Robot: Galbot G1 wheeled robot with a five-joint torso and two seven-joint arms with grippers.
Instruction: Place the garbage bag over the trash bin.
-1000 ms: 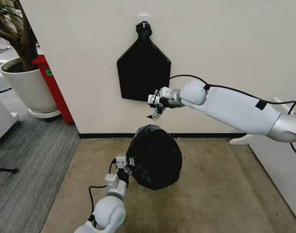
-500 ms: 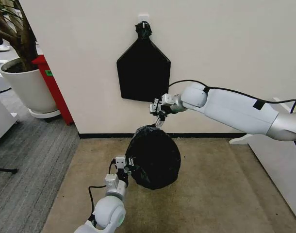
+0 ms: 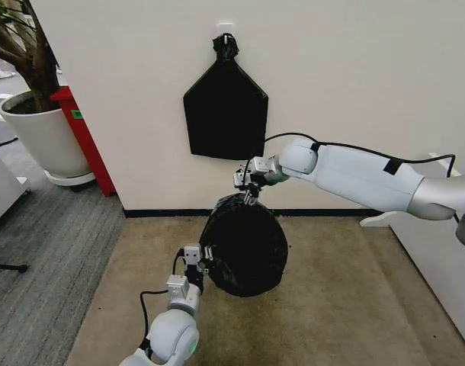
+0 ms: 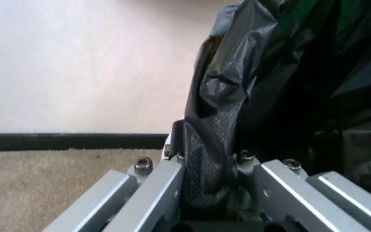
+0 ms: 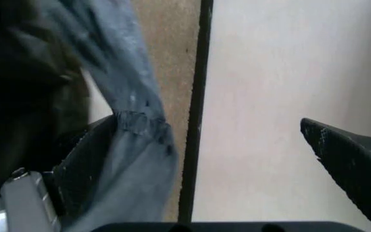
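The garbage bag (image 3: pixel 244 244) is a glossy, rumpled black mound on the beige carpet close to the wall. The trash bin is hidden. My left gripper (image 3: pixel 201 263) is at the bag's near-left side, shut on a fold of the plastic. In the left wrist view that fold of garbage bag (image 4: pixel 214 145) is pinched in the left gripper (image 4: pixel 206 166). My right gripper (image 3: pixel 248 192) sits at the top of the bag by the wall. In the right wrist view the right gripper (image 5: pixel 208 123) is open, with garbage bag film (image 5: pixel 137 154) draped against one of the fingers (image 5: pixel 85 159).
A flat black pentagon bundle (image 3: pixel 226 110) hangs on the wall above the bag. At the far left stand a white planter pot (image 3: pixel 43 137) and a red stand (image 3: pixel 84 137). White furniture (image 3: pixel 446 267) lines the right side. Open carpet (image 3: pixel 347 305) lies in front.
My right gripper has come down and slightly right from beside the wall to the bag's top. The bag has shifted a little. The left gripper has kept its hold.
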